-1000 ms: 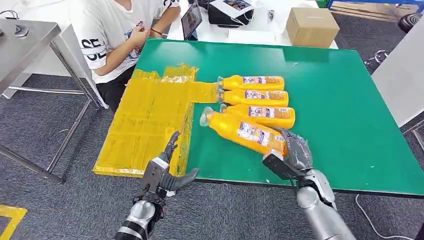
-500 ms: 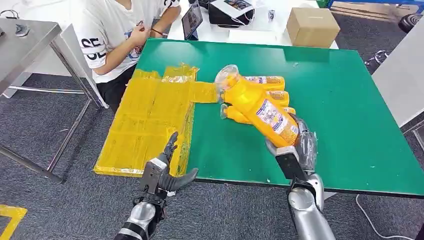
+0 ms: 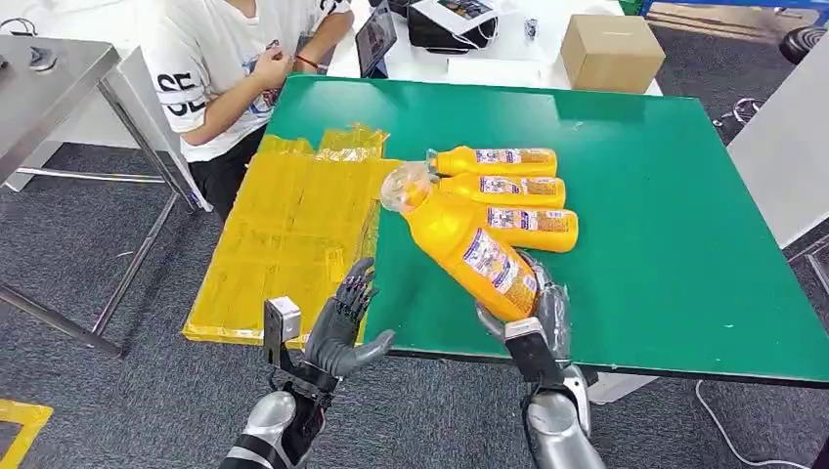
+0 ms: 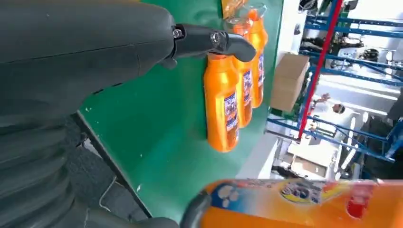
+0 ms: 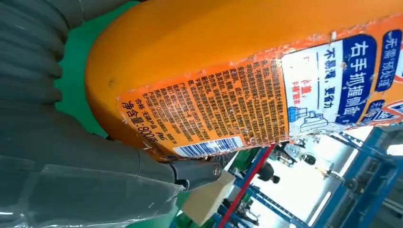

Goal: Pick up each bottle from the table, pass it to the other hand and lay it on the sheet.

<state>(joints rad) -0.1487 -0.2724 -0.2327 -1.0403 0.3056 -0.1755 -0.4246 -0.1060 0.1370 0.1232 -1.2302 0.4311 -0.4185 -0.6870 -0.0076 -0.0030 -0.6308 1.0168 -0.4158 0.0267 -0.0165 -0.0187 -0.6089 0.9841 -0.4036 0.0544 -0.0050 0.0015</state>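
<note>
We see the left hand [image 4: 95, 61] of the robot close up: a broad grey cover and ribbed sleeve, with one dark finger [image 4: 214, 40] stretched out over the green tabletop [image 4: 157, 118]. The hand holds nothing and its fingers are apart. Beyond that finger lie three orange plastic bottles with printed labels [image 4: 228, 104], side by side and touching, their clear caps near a scrap of yellow sheet [image 4: 233, 7]. A fourth orange bottle with a colourful label [image 4: 304, 202] crosses the near edge of the picture, off the tabletop. A brown cardboard box [image 4: 287, 80] stands past the tabletop's far edge, before blue metal racks [image 4: 332, 71].
</note>
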